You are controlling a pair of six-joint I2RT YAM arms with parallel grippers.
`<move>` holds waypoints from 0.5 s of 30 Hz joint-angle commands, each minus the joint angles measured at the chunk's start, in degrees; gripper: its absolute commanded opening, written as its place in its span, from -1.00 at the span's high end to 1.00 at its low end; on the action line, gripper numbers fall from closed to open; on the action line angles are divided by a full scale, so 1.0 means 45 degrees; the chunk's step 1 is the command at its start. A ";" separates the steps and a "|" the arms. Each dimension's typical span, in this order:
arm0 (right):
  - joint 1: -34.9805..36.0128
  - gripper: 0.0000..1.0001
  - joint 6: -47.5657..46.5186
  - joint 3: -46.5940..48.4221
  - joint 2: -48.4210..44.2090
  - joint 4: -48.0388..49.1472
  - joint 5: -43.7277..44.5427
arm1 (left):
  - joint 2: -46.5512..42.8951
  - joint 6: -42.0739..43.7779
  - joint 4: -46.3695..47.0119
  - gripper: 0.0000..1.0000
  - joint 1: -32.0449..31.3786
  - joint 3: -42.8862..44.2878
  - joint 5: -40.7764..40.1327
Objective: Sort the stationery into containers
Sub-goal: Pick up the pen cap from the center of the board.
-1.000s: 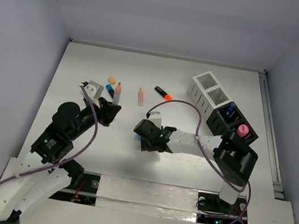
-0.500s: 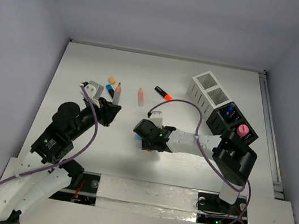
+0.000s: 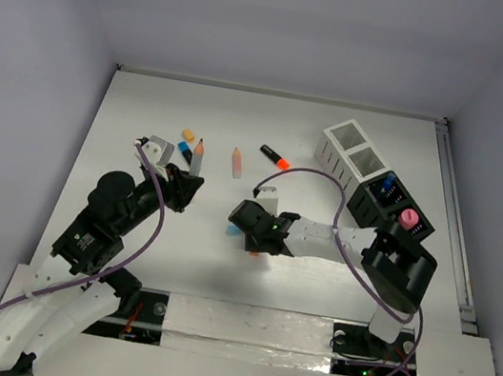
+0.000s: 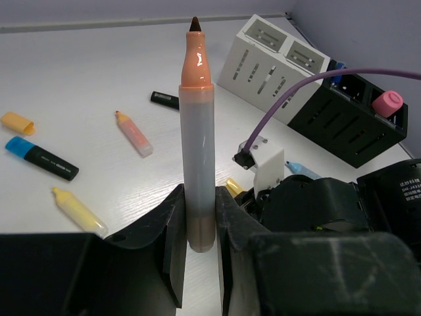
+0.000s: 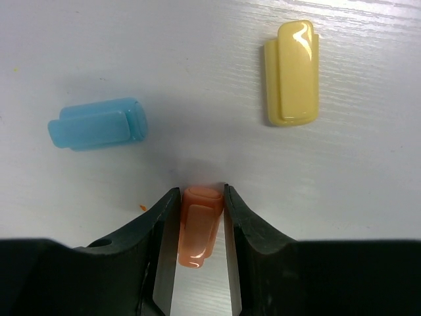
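1. The left gripper [image 4: 199, 218] has not moved over the last second. Its jaws are pressed tight on the base of an uncapped marker [image 4: 197, 145], a grey barrel with a peach collar, held upright with the tip at twelve o'clock, clear of the table [image 3: 150, 103].
2. Loose stationery lies on the table beyond it at about ten o'clock: a yellow marker [image 4: 79, 210], a black marker with a blue cap [image 4: 43, 158] and a peach marker [image 4: 133, 135].
3. The change is on the right. The right gripper [image 5: 199, 196] stood wider a second ago and has now drawn in on a peach-orange cap [image 5: 197, 227] lying on the table; both fingers appear to touch its sides.
4. A blue cap [image 5: 99, 123] lies at ten o'clock of that cap and a yellow cap [image 5: 293, 72] at one o'clock, both apart from the jaws.
5. My reading: the cap matches the held marker's collar, so capping looks like the step in hand before anything is sorted.
6. The containers [image 3: 370, 174] stand well apart at two o'clock of the right gripper, and a pink cylinder [image 3: 409, 217] shows in a black box.
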 commanded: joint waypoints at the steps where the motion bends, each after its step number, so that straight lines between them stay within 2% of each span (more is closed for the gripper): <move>1: -0.0046 0.78 0.0434 -0.0664 -0.0480 -0.0190 -0.0156 | 0.0043 -0.0037 0.0679 1.00 0.0070 0.0074 0.0122; 7: -0.0046 0.90 0.0044 -0.0841 -0.2315 0.0182 0.0333 | 0.0122 -0.0290 0.0854 1.00 0.0070 0.0016 0.0432; 11: -0.0046 0.91 -0.0717 -0.0316 -0.3604 0.0513 0.1461 | 0.0199 -0.0447 0.1206 1.00 0.0070 -0.0023 0.0979; 14: -0.0650 0.90 -0.1654 0.0272 -0.4464 0.1603 0.1740 | 0.0453 -0.0583 0.1655 1.00 0.0070 -0.0043 0.1799; 15: -0.0806 0.89 -0.1907 0.0330 -0.4698 0.2749 0.1663 | 0.0608 -0.0603 0.1791 1.00 0.0070 -0.0004 0.1956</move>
